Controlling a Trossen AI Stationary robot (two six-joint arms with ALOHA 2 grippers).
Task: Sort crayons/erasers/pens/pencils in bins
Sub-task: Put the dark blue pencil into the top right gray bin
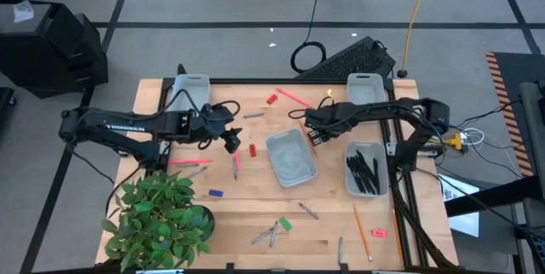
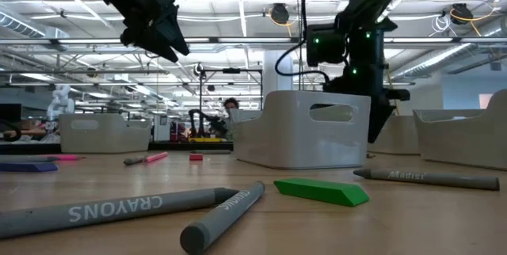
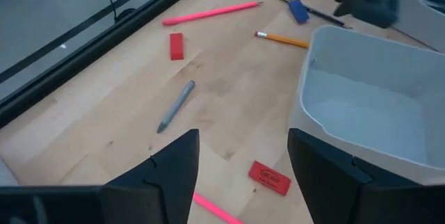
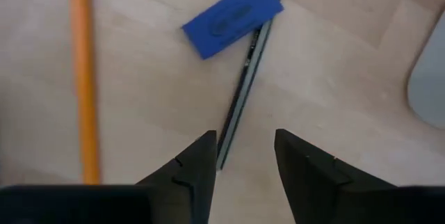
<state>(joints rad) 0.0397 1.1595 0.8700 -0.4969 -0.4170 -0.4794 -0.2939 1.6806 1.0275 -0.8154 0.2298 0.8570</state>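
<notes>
Right gripper (image 4: 242,156) hangs low over a black pen (image 4: 245,79), fingers spread open, nothing held. Blue eraser (image 4: 233,17) touches the pen, orange pencil (image 4: 84,78) nearby. Left gripper (image 3: 240,168) open too, empty, left of the middle bin (image 1: 291,156).

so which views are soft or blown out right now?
Right wrist view: the blue eraser and black pen look slightly blurred. Low view: near grey crayons and the green eraser are sharp, the room behind soft, ceiling lights glaring. High and left wrist views: evenly lit, no glare.
</notes>
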